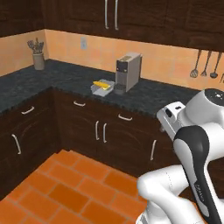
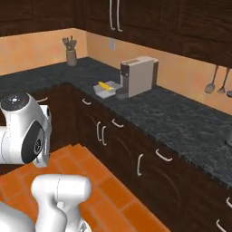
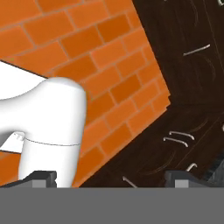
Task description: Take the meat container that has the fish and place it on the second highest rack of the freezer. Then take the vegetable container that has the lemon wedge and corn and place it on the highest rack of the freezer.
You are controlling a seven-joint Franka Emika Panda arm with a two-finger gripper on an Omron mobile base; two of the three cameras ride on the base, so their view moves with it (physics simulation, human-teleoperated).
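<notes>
While the left base view shows a grey container (image 1: pixel 102 88) holding a yellow cob on the counter far beyond the pincer and the right base view shows the same, the hand view shows the pincer (image 3: pixel 111 177) spread apart, empty, over floor; both placements remain.

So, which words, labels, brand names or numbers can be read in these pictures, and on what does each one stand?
Robot arm: small dark lettering along its forearm, too blurred to read.
Coffee machine: no label legible.
Wall socket: no markings.
Nothing else carries text.
</notes>
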